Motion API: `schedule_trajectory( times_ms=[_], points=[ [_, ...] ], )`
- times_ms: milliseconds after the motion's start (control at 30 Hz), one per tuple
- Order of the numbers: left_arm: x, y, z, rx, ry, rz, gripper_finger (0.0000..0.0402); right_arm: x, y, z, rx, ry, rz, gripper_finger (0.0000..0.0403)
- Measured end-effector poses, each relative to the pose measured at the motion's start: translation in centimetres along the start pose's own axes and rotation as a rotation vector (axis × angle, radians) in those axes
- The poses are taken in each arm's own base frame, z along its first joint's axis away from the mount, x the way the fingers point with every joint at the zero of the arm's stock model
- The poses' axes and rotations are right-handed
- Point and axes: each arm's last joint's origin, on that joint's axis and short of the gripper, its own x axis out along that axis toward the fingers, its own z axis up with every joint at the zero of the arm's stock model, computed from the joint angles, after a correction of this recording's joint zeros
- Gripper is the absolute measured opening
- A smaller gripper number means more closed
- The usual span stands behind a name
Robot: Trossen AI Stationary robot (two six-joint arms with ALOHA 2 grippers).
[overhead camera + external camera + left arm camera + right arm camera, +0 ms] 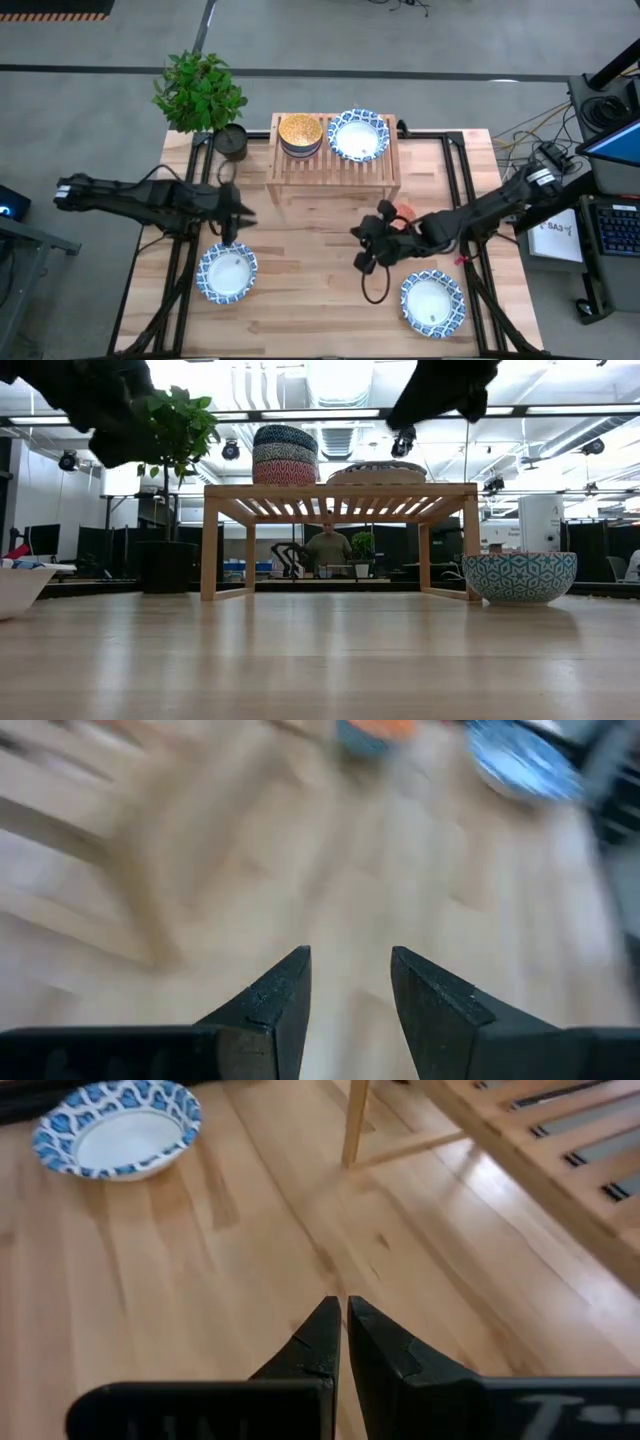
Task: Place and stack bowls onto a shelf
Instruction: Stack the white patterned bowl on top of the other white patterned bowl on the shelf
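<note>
Table [330, 300]: light wood top, both arms over it. Plant [200, 90] in a dark pot [231, 141] at the far left corner, just beside the shelf.

Shelf [335, 165]: low slatted rack at the far middle of the table. On its top, left side, a stack of small bowls [300, 134] with a yellow one on top; low view shows blue-grey over pink bands in the stack [285, 455]. Next to it on the right, a wide blue-rimmed bowl [358, 135] with a white centre.

Two more wide blue-rimmed bowls sit on the table: one front left [227, 272], one front right [433, 304]. An orange bowl [405, 213] peeks out behind the right arm, mostly hidden.

Left gripper [237, 214]: hovering above the table just behind the front-left bowl, fingers [275, 995] apart, nothing between them.

Right gripper [366, 248]: over the table in front of the shelf's right end, fingers [320, 1340] pressed together, empty. Its wrist view looks across at the front-left bowl [117, 1130] and a shelf leg [355, 1120].

A person [328, 548] is visible in the room beyond, seen under the shelf.
</note>
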Motion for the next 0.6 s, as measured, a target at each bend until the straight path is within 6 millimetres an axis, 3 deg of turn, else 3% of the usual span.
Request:
schedule_trajectory(
  times_ms=[167, 367, 600],
  points=[
    [1.2, -0.6, -0.8, -0.046, 0.213, -0.178, 0.0123, 0.7, -0.2, -1.1, -0.011, 0.014, -0.010, 0.0012],
    [3.2, -0.8, -2.2, -0.036, 0.438, -0.165, 0.0126, 0.7, -0.5, -1.9, -0.010, 0.003, -0.001, 0.0012],
    [4.8, -1.2, -3.5, 0.048, 0.681, -0.146, 0.0197, 1.1, -0.6, -2.4, -0.027, -0.022, 0.016, 0.0012]
  ],
)
